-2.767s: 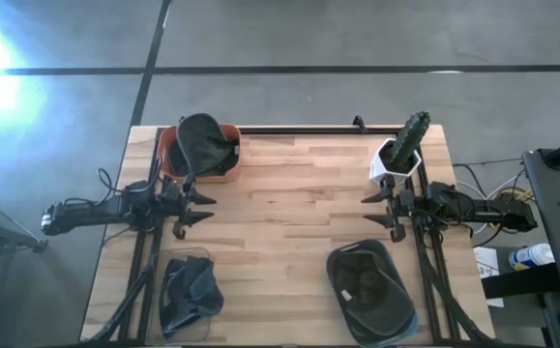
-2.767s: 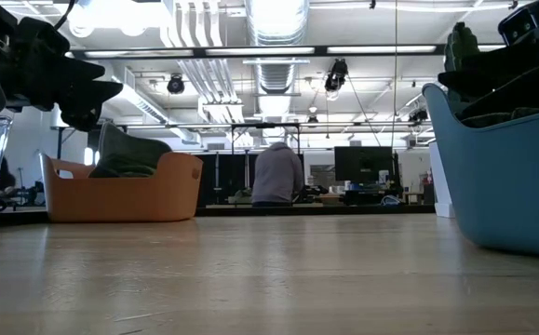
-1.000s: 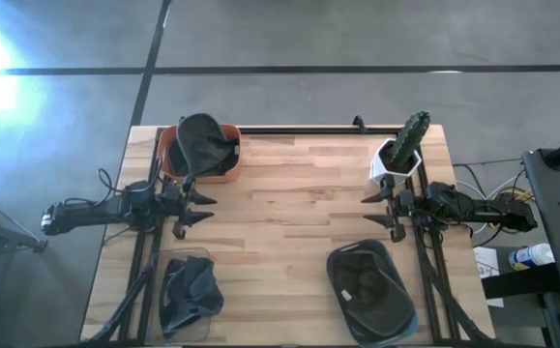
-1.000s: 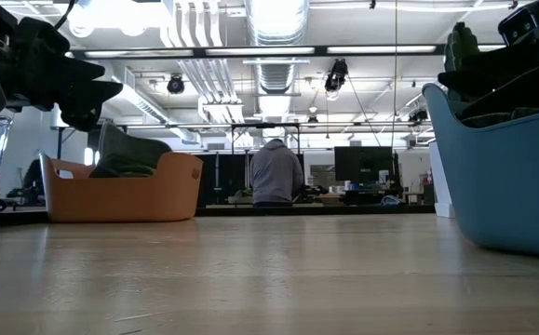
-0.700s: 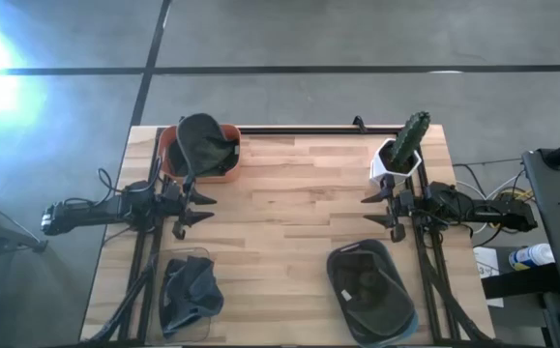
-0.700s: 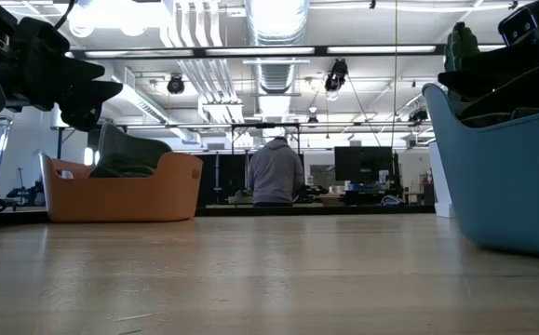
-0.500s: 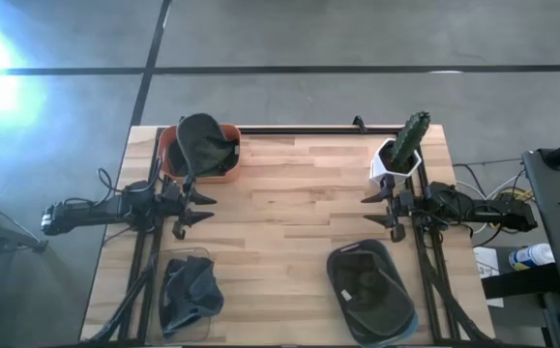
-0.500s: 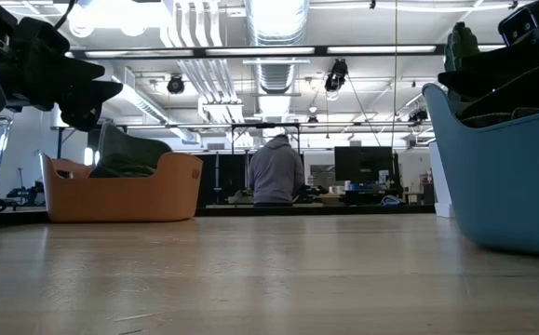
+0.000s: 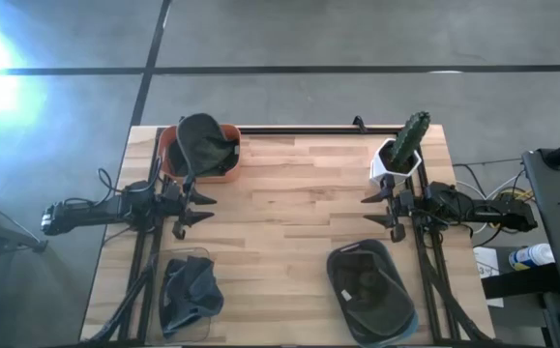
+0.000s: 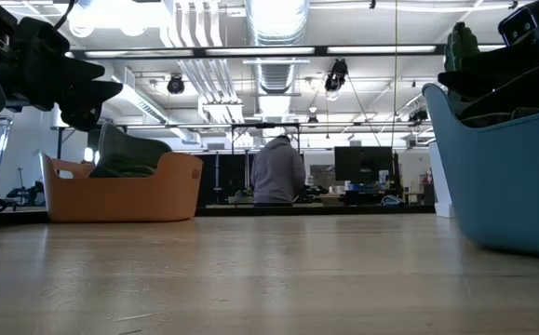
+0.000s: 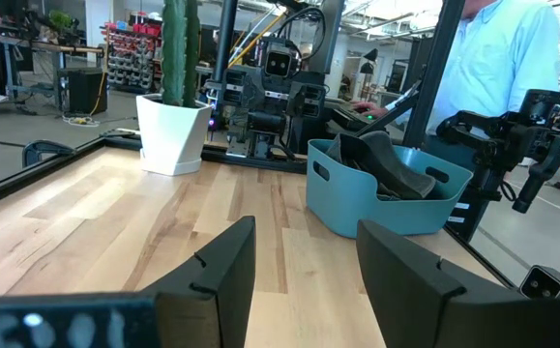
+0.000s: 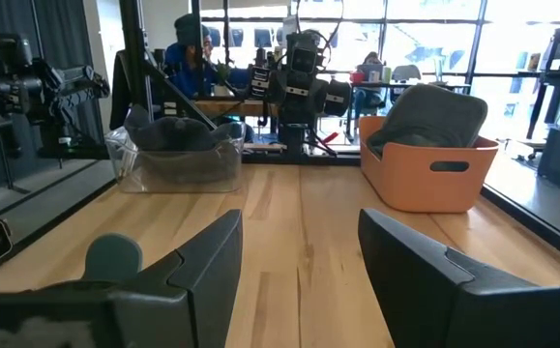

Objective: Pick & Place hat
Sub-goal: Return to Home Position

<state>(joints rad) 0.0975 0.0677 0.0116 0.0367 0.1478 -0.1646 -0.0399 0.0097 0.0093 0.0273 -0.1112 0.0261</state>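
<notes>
A dark green hat (image 9: 205, 143) lies in an orange basket (image 9: 172, 153) at the table's far left; it also shows in the right wrist view as the hat (image 12: 427, 114) in the basket (image 12: 432, 180). More dark hats fill a clear bin (image 9: 187, 295) near left and a teal bin (image 9: 371, 290) near right. My left gripper (image 9: 200, 210) hovers open at the left side, just on the near side of the orange basket, pointing right. My right gripper (image 9: 368, 211) hovers open at the right side, pointing left, between the cactus pot and the teal bin.
A cactus in a white pot (image 9: 399, 155) stands at the far right corner. Bare wood (image 9: 284, 213) stretches between the two grippers. A person in a light blue shirt (image 11: 507, 53) stands beyond the table's right side; another person (image 10: 277, 172) sits far behind.
</notes>
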